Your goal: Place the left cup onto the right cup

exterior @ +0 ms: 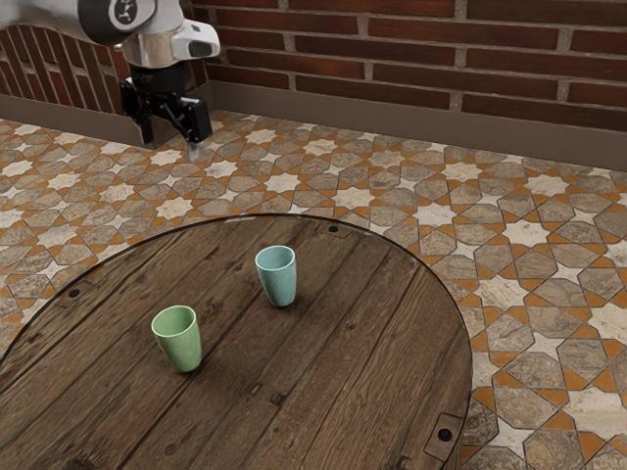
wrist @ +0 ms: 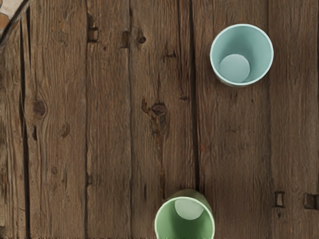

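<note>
Green cup (exterior: 177, 337) and pale blue cup (exterior: 276, 274) stand upright and well apart on the round wooden table (exterior: 323, 382), the green one nearer the exterior view's left. The gripper (exterior: 172, 135) hangs high above, fingers spread, holding nothing. The side view shows a brick wall (exterior: 411, 59) and tiled floor (exterior: 509, 225); the wrist view shows both cups' hollow insides

Bright, even light washes the table (exterior: 333, 392), with faint soft shadows under the green cup (exterior: 177, 338) and blue cup (exterior: 276, 275).
</note>
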